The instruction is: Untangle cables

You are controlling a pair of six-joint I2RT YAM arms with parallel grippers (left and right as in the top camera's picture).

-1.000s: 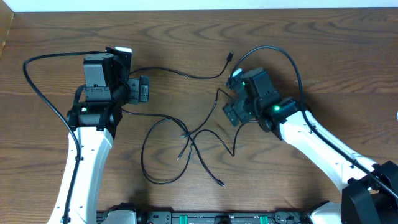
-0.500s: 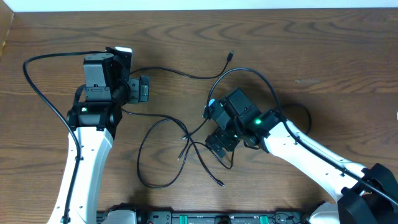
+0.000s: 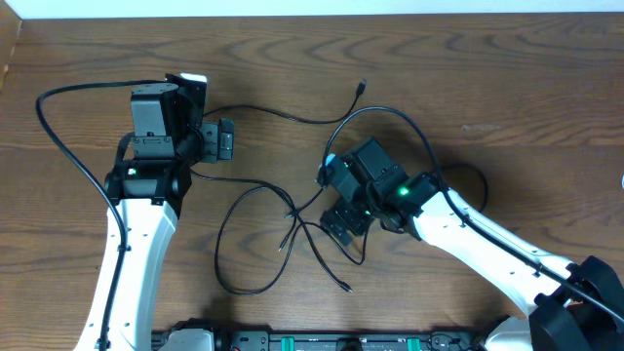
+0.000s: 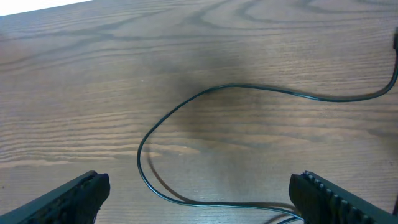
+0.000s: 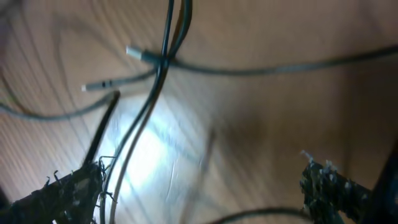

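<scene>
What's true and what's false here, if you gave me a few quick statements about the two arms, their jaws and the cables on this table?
1. The table is wooden. True.
2. The left arm's jaws are shut on a cable. False: the left arm's jaws stand open, and a black cable lies on the table between them.
3. The right arm's jaws are open over crossing cables. True.
4. The cables are bright red. False: those in view look black.

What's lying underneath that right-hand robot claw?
Black cables crossing on the wooden table, two plug tips among them. From overhead that part shows just left of the right gripper.
</scene>
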